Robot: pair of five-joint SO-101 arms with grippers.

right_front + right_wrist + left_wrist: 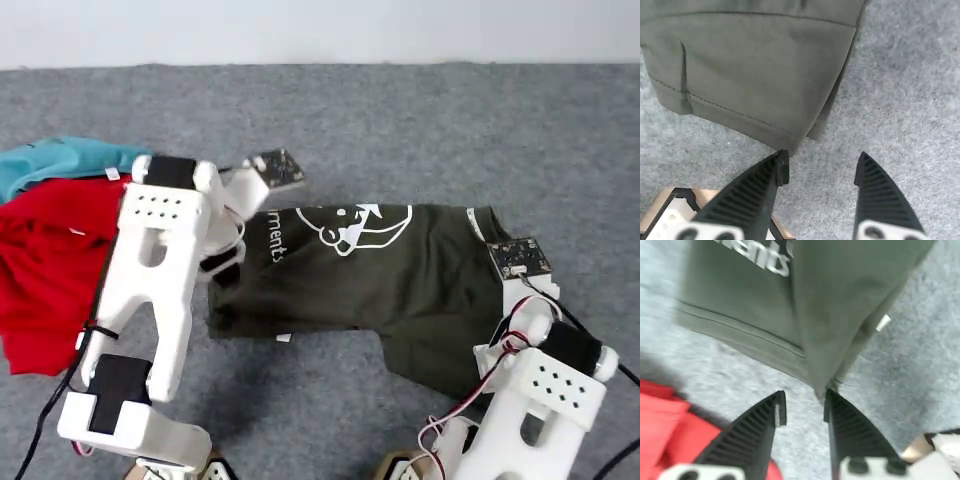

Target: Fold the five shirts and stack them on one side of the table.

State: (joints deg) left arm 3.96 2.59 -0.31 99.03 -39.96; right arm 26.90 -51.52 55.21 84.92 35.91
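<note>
A dark olive shirt with a white print lies spread across the middle of the grey table. My left gripper hovers open just above the shirt's hem corner, which hangs beside one fingertip. My right gripper is open over the shirt's sleeve corner, close to it but not holding it. A crumpled red shirt lies at the table's left, partly under the left arm. A teal shirt peeks out behind it.
The grey felt table top is bare along the back and at the right. The right arm stands at the front right edge. A white label sticks out of the olive shirt's fold.
</note>
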